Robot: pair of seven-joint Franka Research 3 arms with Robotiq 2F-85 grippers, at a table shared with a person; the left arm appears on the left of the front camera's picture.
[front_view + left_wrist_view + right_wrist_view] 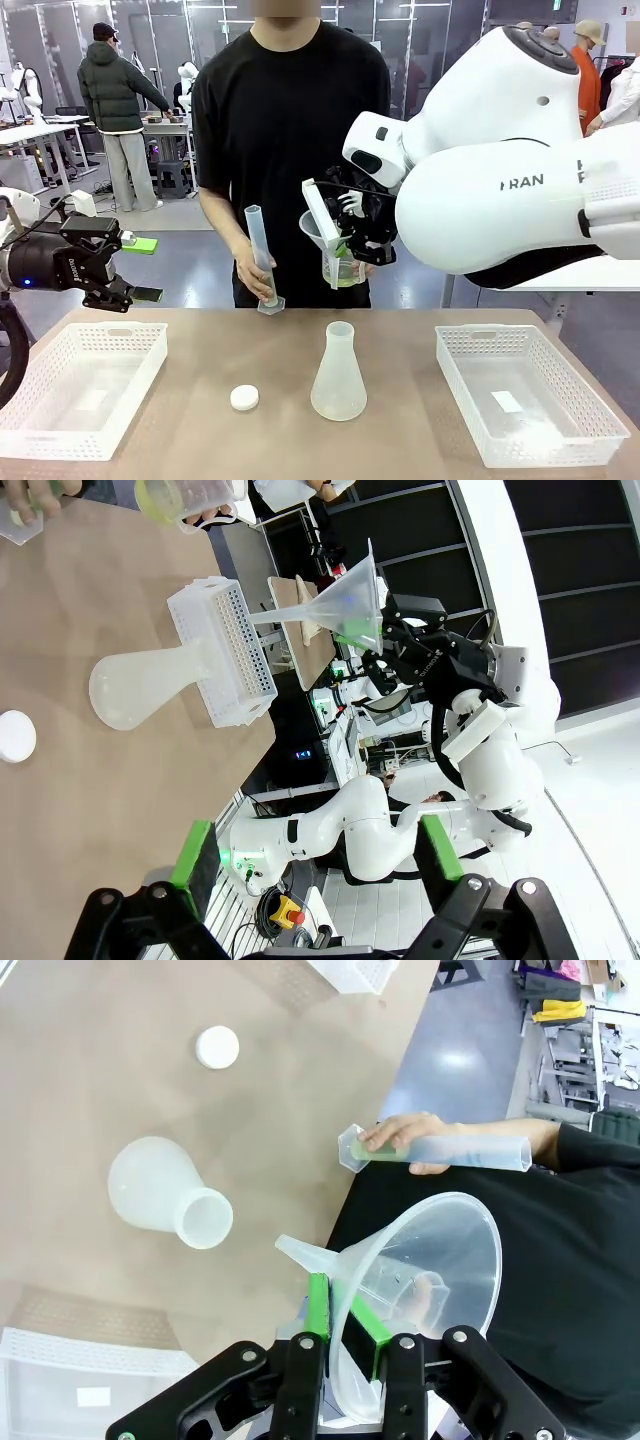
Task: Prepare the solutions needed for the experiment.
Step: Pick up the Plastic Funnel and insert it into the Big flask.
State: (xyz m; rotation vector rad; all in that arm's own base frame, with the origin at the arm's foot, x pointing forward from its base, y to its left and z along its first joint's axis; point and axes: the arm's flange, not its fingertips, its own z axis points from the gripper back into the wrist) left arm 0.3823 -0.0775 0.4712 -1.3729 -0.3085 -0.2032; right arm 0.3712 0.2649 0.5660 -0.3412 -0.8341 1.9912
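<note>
Front view, left to right: white mesh basket (85, 385) at the left end of the table, with nothing seen inside. Above its far edge hangs the left gripper (132, 268), clear of the table; in the left wrist view its green pads (196, 855) stand wide apart with nothing between them. Round white cap (244, 398), lying flat on the tabletop, just left of the flask. Clear measuring cylinder (262, 265), gripped near its base by the person's hand (252, 275) and tilted, its foot just above the table's far edge. Conical flask (338, 372), frosted, upright at the table's middle with its mouth open; whether it holds any liquid cannot be told. Clear funnel (318, 235), in the air above and beyond the flask and apart from it. It is clamped at its wall by the right gripper (352, 245), whose green pads (318, 1305) are closed narrow on the plastic in the right wrist view. Handled beaker (345, 268), held up by the person directly behind the funnel, carrying the solution (346, 276), a small amount of yellow-green liquid in its bottom. Second white mesh basket (525, 395) at the right end of the table, a small white label on its floor.
</note>
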